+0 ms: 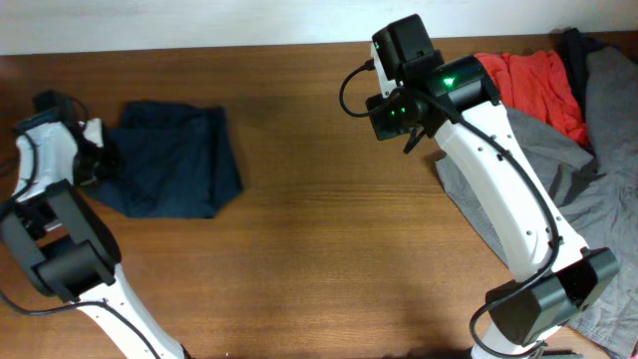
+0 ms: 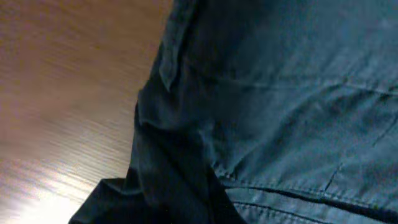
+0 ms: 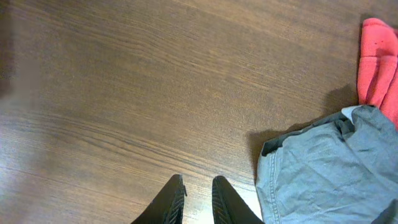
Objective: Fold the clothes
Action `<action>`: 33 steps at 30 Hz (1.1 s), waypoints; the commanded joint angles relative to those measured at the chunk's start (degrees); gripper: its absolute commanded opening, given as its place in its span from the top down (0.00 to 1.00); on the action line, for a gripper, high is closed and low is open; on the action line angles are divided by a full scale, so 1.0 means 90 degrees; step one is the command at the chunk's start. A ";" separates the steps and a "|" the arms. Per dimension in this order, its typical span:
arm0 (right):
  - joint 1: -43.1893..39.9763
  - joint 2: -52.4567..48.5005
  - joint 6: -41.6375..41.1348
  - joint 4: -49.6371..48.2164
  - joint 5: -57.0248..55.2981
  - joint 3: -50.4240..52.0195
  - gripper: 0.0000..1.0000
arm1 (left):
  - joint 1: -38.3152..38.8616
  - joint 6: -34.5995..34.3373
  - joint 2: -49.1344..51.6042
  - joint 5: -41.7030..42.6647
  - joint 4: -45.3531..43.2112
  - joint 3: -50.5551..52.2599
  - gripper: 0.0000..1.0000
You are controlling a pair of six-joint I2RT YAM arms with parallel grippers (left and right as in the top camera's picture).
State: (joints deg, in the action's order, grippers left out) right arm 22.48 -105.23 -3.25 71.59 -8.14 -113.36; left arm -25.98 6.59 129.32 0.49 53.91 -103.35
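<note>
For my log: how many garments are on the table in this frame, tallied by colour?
Dark navy shorts: 1
Red-orange garment: 1
Light grey garment: 1
Darker grey garment: 1
Total: 4
A dark patch behind the red-orange garment might be a fifth piece, but it is too unclear to count.

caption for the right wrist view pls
Right gripper hovers over the table, grey garment and red-orange garment to one side.
</note>
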 commanded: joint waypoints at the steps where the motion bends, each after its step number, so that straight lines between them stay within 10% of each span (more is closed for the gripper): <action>1: 0.0029 -0.0010 -0.0075 0.0044 -0.0121 -0.0007 0.80 | -0.0291 0.0313 -0.0248 -0.0367 -0.0340 -0.0168 0.93; 7: 0.0029 -0.0010 -0.0194 0.0049 -0.0100 -0.0007 0.80 | -0.0498 0.0517 -0.0248 -0.0379 -0.0544 -0.0418 0.87; 10: 0.0029 -0.0010 -0.0194 0.0068 -0.0102 -0.0007 0.79 | -0.0515 0.0340 -0.0253 -0.0724 -0.0435 -0.0750 0.01; 25: -0.0986 -0.0002 -0.1056 0.0075 0.1311 -0.0010 0.76 | 0.0699 -0.0097 -0.0726 0.0976 0.0967 -0.2096 0.01; 33: -0.2336 -0.0002 -0.0731 0.0481 0.1598 -0.0010 0.48 | 0.2302 0.0134 -0.0729 0.0758 0.1209 -0.2093 0.01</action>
State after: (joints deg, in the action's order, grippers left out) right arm 4.80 -105.23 -11.11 74.15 4.12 -113.36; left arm -9.45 6.66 124.60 7.31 64.36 -121.36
